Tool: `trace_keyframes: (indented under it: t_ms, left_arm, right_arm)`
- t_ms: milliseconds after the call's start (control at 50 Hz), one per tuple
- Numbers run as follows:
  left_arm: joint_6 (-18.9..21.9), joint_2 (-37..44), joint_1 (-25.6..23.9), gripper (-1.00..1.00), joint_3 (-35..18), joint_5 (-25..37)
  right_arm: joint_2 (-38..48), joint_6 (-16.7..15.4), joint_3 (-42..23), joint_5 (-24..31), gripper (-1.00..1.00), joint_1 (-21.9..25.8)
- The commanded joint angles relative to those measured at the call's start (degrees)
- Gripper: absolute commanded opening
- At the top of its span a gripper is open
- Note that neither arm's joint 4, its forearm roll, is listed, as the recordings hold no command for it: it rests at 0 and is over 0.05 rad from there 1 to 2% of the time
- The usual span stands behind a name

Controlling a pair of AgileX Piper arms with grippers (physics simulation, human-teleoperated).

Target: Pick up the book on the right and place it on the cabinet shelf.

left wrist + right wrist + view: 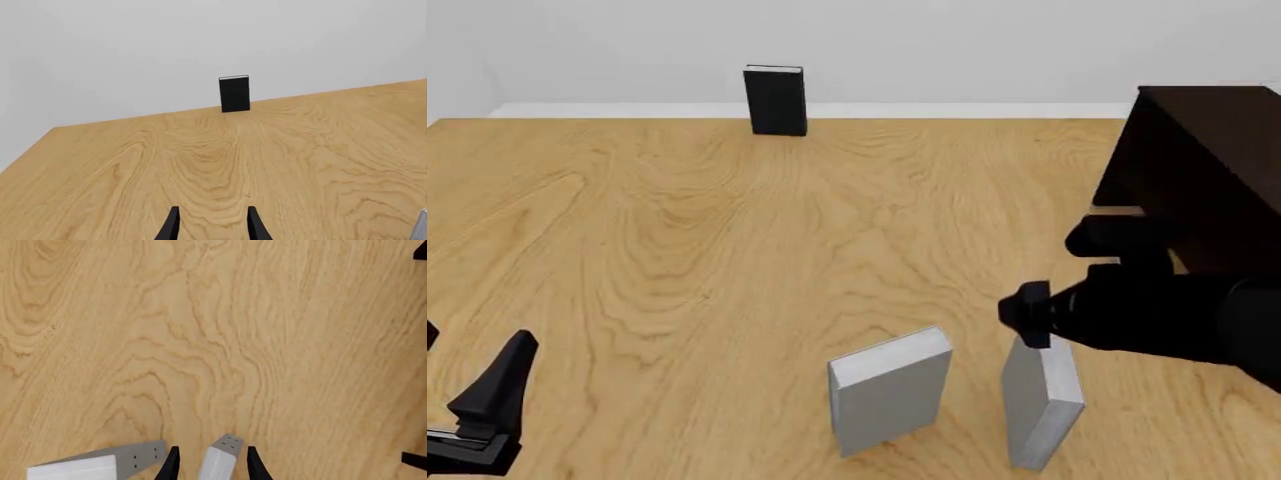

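The cabinet shelf (1214, 150) carries nothing in view; placement remains. The book (1044, 395) stands upright on the desk (694, 250), right of its twin (890, 390). Right hand (209, 465) straddles its top, fingers apart, not clenched. Left hand (211, 225) idles, released.

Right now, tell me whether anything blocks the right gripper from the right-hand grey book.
Nothing visible does. The right gripper is open with its fingers either side of the thick light-grey book's top edge. The second light-grey book stands apart, on the side toward the left arm.
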Motion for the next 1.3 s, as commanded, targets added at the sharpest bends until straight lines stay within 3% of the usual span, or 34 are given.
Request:
trace_keyframes:
  t_ms: [20,580,600,940,1280,1300]
  left_arm:
    - [0.0,0.0,-0.3,1.00,0.0,0.1]
    - [-0.1,0.0,-0.4,1.00,0.0,0.1]
    - [-0.1,0.0,-0.4,1.00,0.0,0.1]
    - [-0.1,0.0,-0.6,1.00,0.0,0.2]
    - [-0.1,0.0,-1.1,1.00,0.0,0.5]
    - [0.0,0.0,-1.1,1.00,0.0,0.5]
  right_arm:
    - [1.0,0.6,2.1,-2.6,1.00,0.2]
    - [2.7,0.7,3.4,-5.3,1.00,-0.6]
    - [2.6,0.5,3.2,-5.1,-1.00,-0.5]
    - [2.3,-2.9,-1.2,-1.5,-1.00,-1.3]
    - [0.7,-9.4,-8.8,3.5,-1.00,-2.3]
    - [0.7,-11.0,-9.5,3.6,-1.00,-1.3]
